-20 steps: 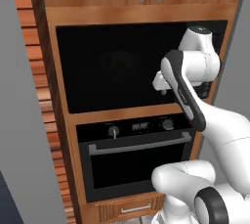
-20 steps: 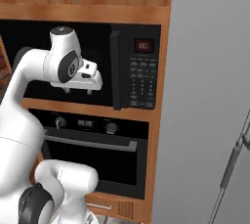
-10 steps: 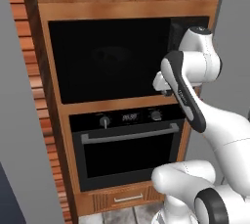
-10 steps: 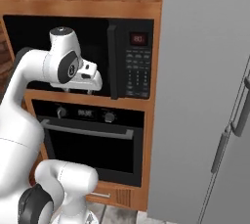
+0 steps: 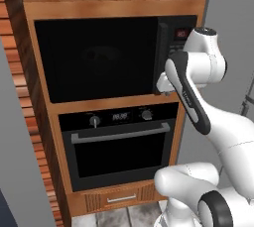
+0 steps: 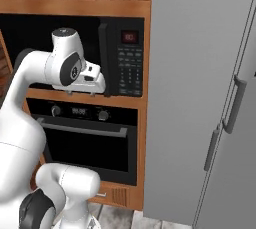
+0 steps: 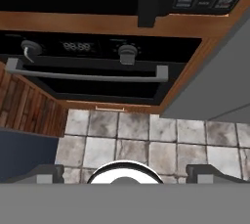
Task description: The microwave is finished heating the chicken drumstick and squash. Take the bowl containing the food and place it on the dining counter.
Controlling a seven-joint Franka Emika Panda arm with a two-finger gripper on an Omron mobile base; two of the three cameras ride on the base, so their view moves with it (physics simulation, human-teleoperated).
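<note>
Microwave (image 5: pixel 99 57) built into wooden cabinetry, upper centre of the left base view; dark glass door closed, keypad panel (image 6: pixel 130 70) with red display (image 6: pixel 129 36) at centre of the right base view. Bowl and food hidden behind the dark door; position inside cannot be told. Black oven (image 5: pixel 119 146) with two knobs and bar handle (image 7: pixel 88 75) directly below the microwave. Gripper (image 6: pixel 87 92) at centre left of the right base view, in front of the microwave's lower edge, just left of the keypad panel; fingers (image 7: pixel 46 174) at the lower corners of the hand view, spread wide, nothing between them. Tiled floor (image 7: pixel 161 140) beneath. Grey refrigerator (image 6: pixel 210 98) at right.
</note>
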